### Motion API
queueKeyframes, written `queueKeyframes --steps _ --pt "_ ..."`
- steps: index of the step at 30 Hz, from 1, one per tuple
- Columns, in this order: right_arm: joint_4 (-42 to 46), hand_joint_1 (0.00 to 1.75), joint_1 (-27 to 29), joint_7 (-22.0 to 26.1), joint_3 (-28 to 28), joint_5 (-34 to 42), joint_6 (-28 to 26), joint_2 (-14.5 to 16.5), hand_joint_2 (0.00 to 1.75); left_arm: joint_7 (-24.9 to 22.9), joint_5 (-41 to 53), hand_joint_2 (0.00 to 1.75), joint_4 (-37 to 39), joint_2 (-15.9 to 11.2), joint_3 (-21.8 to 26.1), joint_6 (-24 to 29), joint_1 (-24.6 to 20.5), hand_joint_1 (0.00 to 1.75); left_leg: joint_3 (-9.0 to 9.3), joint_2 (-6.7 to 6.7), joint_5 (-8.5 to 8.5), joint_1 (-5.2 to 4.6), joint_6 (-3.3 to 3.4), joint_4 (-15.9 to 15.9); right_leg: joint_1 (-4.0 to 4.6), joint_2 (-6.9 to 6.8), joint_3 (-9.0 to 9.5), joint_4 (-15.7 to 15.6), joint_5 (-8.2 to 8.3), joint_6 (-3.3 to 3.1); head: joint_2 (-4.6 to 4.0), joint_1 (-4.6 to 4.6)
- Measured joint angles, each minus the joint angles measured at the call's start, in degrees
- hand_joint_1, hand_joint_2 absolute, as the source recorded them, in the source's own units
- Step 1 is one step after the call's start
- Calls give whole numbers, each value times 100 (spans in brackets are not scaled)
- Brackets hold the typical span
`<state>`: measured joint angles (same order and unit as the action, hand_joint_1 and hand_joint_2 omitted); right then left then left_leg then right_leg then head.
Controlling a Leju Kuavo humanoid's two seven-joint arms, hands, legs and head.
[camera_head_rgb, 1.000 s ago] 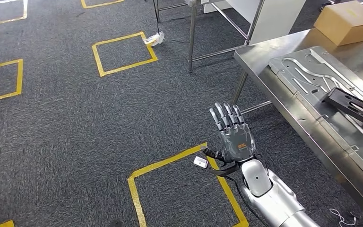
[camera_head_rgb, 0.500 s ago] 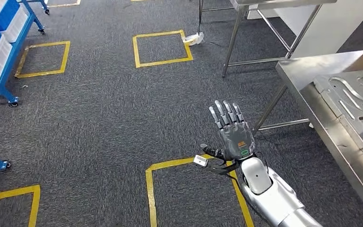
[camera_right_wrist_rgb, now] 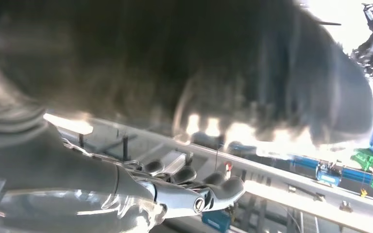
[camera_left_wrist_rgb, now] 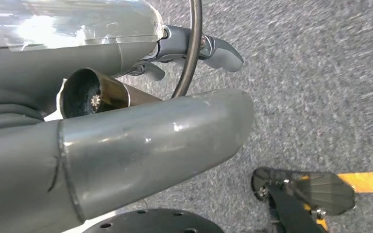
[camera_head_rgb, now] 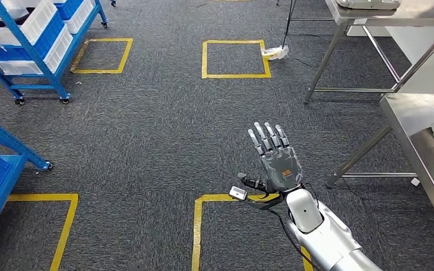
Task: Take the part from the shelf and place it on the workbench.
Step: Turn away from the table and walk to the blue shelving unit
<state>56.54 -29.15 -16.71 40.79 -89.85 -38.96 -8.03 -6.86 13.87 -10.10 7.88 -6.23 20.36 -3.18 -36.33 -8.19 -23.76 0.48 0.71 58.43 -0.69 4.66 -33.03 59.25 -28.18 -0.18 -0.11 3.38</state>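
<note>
Head view: the right hand (camera_head_rgb: 276, 159) is held flat above the grey carpet (camera_head_rgb: 147, 141), fingers extended and apart, nothing held. A blue shelf (camera_head_rgb: 31, 42) with white bins stands at the far left; a workbench (camera_head_rgb: 424, 141) edge is seen at the right. The part cannot be made out.

Left wrist view: the left hand (camera_left_wrist_rgb: 126, 141) is seen over carpet; whether its fingers are apart or together cannot be told.

Right wrist view: right hand fingers (camera_right_wrist_rgb: 209, 187) are seen lightly curved, nothing held.
</note>
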Motion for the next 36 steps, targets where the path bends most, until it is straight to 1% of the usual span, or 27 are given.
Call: queueKeyframes --steps 1,2,3,5,6,7,8,9,11,12,13,14,16,17,18,20,22,23,24,25,27,29,31,32,34,35,36 --pt "1 0 -3 -8 0 0 -1 -1 0 -4 1 0 0 1 1 4 17 0 -16 -12 3 5 -32 -2 -7 -81 22 -30 19 -29 0 0" --pt "3 0 -7 -12 -1 0 0 -1 0 -7 1 0 0 1 2 7 31 0 -48 76 -38 -7 -55 47 -16 -159 49 -71 43 -66 0 -5" --pt "5 0 -9 -13 -1 0 0 -1 0 -10 1 0 0 1 2 11 34 0 -123 235 -143 -20 -74 199 -24 -243 75 -114 64 -104 0 -15" --pt "4 0 4 -12 -2 0 -1 -3 0 -11 1 0 0 -1 3 19 18 0 -421 612 -504 -26 -104 836 -9 -418 96 -151 75 -154 0 -32" --pt "1 0 14 -9 -2 0 -1 -4 0 -12 1 0 0 -1 4 20 9 0 -599 704 -670 -15 -125 1215 4 -515 97 -150 69 -165 0 -35" --pt "-2 0 25 -5 -2 0 -1 -5 0 -13 0 0 0 -1 4 21 9 0 -721 749 -753 -2 -143 1483 12 -609 96 -147 61 -169 0 -34" --pt "-4 0 32 -2 -2 0 -1 -5 0 -14 0 0 0 -1 4 21 15 0 -747 773 -737 8 -156 1565 16 -696 95 -141 51 -167 0 -35" --pt "-4 0 34 0 -2 0 -1 -5 0 -15 -1 0 0 -1 4 21 21 0 -641 799 -610 14 -162 1392 18 -776 98 -132 37 -159 0 -35" --pt "-3 0 31 2 -2 0 -1 -4 0 -16 -1 0 0 -1 4 21 21 0 -198 963 -285 0 -143 611 24 -922 112 -104 -4 -128 0 -34" --pt "-2 0 28 2 -2 0 -1 -4 0 -15 -1 0 0 -1 4 21 16 0 -3 1046 -175 -18 -116 259 36 -986 117 -86 -27 -104 0 -32" --pt "-2 0 27 3 -2 0 -1 -4 0 -15 0 0 0 -1 5 22 12 0 109 1103 -130 -41 -89 53 46 -1038 123 -75 -44 -79 0 -31" --pt "-2 0 26 5 -2 0 0 -2 0 -16 -1 0 0 -1 6 23 12 0 142 1113 -137 -64 -62 -18 56 -1085 129 -73 -54 -52 0 -30" --pt "-1 0 20 15 -2 0 -1 20 0 -19 -7 0 0 -6 15 29 25 0 144 993 -108 -66 -7 -47 56 -1159 149 -87 -70 7 0 -31" --pt "-1 0 12 23 -3 0 -1 33 0 -22 -11 0 0 -8 22 35 33 0 160 935 -92 -54 23 -82 43 -1103 151 -60 -107 39 0 -29" --pt "-3 0 2 29 -3 0 -1 44 0 -24 -14 0 0 -12 31 40 32 0 178 884 -72 -39 58 -118 27 -979 113 46 -190 67 0 -27" --pt "-16 0 -5 36 1 0 -1 51 0 -27 -15 0 0 -13 44 45 14 0 195 772 -47 -23 107 -154 -5 -643 -149 623 -506 102 0 -24" --pt "-46 0 12 36 9 0 -1 54 0 -29 -16 0 0 -12 53 45 0 0 190 628 -42 -27 126 -147 -9 -503 -520 1348 -773 120 0 -22" --pt "-66 0 20 35 14 0 -1 54 0 -32 -16 0 0 -13 60 46 3 0 189 547 -42 -28 127 -140 -10 -486 -615 1501 -763 123 0 -22" --pt "-81 0 22 33 19 0 -1 55 0 -39 -16 0 0 -13 69 49 10 0 189 462 -44 -28 125 -128 -13 -474 -612 1441 -644 120 0 -22" --pt "-91 0 18 28 24 0 -1 57 0 -45 -16 0 0 -13 79 53 15 0 190 375 -47 -26 119 -111 -20 -441 -502 1161 -434 111 0 -23" --pt "-104 0 6 9 33 0 0 58 0 -52 -13 0 0 -11 91 61 16 0 168 216 -60 -23 87 -57 -47 -198 -187 412 -66 89 0 -23" --pt "-119 0 1 -8 43 0 -1 62 0 -51 -8 0 0 -10 93 67 15 0 117 79 -56 -15 22 -25 -49 -14 -26 48 35 69 0 -24" --pt "-128 0 -6 -12 53 0 -1 86 0 -51 -3 0 0 -10 95 75 36 0 73 -41 -27 -2 -57 -41 -37 -104 -6 23 37 26 0 -25" --pt "-130 0 -14 -12 57 0 -1 98 0 -51 -1 0 0 -11 96 80 52 0 54 14 -38 -5 -87 -23 -39 -174 6 -5 54 -10 0 -27" --pt "-131 0 -27 -10 57 0 -1 110 0 -51 3 0 0 -12 98 89 62 0 -83 357 -225 -26 -139 255 -49 -332 35 -71 90 -105 0 -44" --pt "-135 0 -26 -10 57 0 -1 109 0 -50 4 0 0 -12 98 93 54 0 -226 568 -407 -26 -160 577 -32 -418 41 -83 95 -137 0 -53" --pt "-139 0 -21 -10 57 0 -1 108 0 -50 6 0 0 -12 98 95 43 0 -410 691 -605 -18 -183 971 -18 -507 38 -83 92 -160 0 -60"
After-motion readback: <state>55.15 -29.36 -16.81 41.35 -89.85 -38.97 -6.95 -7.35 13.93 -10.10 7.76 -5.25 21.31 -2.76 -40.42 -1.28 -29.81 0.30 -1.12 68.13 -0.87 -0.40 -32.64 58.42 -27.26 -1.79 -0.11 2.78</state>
